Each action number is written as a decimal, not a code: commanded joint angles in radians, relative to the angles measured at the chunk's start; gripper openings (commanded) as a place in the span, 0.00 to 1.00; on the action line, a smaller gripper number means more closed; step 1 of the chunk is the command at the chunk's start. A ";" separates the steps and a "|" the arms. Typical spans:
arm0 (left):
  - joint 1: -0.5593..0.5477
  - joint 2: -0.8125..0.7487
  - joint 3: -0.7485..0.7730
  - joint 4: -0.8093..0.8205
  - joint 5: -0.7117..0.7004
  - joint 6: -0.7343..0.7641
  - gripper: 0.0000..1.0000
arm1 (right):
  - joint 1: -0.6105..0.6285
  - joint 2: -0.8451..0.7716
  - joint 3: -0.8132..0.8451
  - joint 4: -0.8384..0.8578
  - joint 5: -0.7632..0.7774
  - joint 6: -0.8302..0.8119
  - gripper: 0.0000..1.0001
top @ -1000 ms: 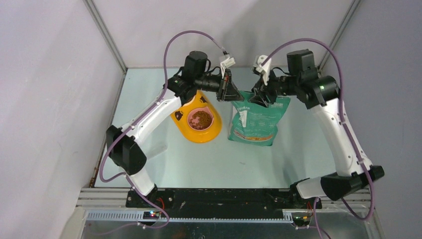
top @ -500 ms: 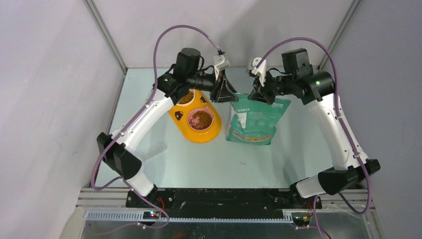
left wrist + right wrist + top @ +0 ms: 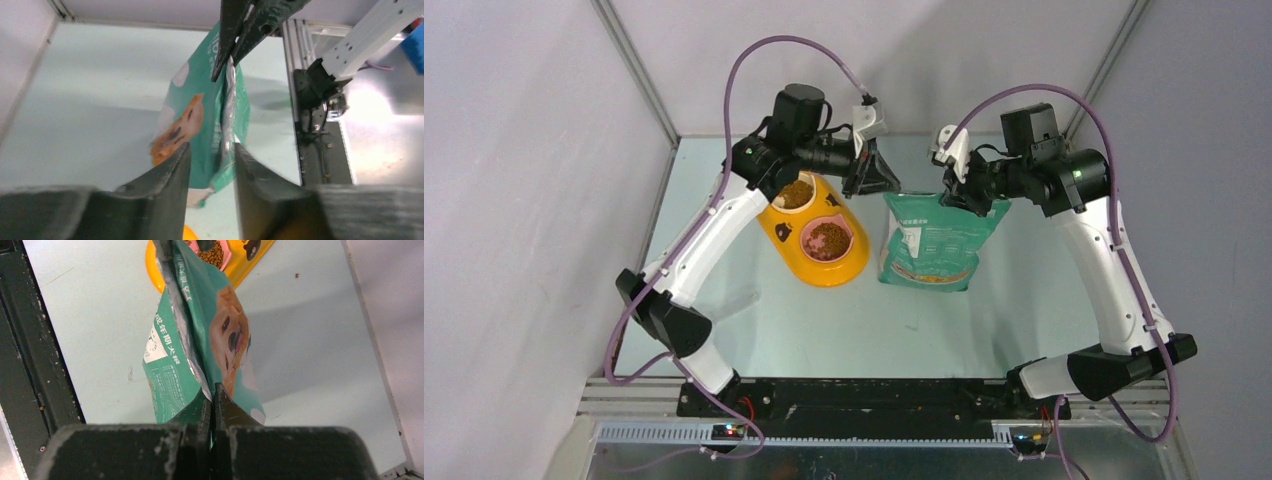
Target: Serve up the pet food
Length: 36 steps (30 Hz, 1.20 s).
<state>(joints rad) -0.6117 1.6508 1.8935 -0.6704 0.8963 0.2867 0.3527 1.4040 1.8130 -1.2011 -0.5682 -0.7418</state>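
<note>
Pale grey-lilac walls (image 3: 514, 200) around a light mint-green table (image 3: 844, 330), aluminium rails (image 3: 634, 70) at the corners, soft even light.

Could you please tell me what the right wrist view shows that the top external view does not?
Only the right wrist: the golden dog printed on the pouch. Only the top: the purple cables and the left arm's white link. Both: the right gripper shut on the pouch, the yellow feeder and the pet food.

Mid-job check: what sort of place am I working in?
Probably a lab test cell, not a home: blank panel walls enclose a pale green table, and two robot arms stand on a black base plate.
</note>
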 commanded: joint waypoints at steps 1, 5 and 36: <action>-0.018 -0.045 -0.015 -0.028 0.053 0.113 0.59 | -0.027 -0.035 0.040 -0.016 0.002 -0.018 0.00; -0.079 -0.052 0.008 -0.064 -0.024 0.226 0.71 | -0.025 -0.031 0.040 -0.004 -0.004 -0.006 0.00; -0.154 -0.033 -0.026 -0.024 -0.375 0.255 0.00 | -0.131 -0.201 -0.111 -0.004 0.068 -0.140 0.17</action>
<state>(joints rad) -0.7872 1.6783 1.8606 -0.7132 0.5861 0.5491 0.2546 1.2480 1.7008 -1.2163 -0.5583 -0.8631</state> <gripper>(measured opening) 0.010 0.160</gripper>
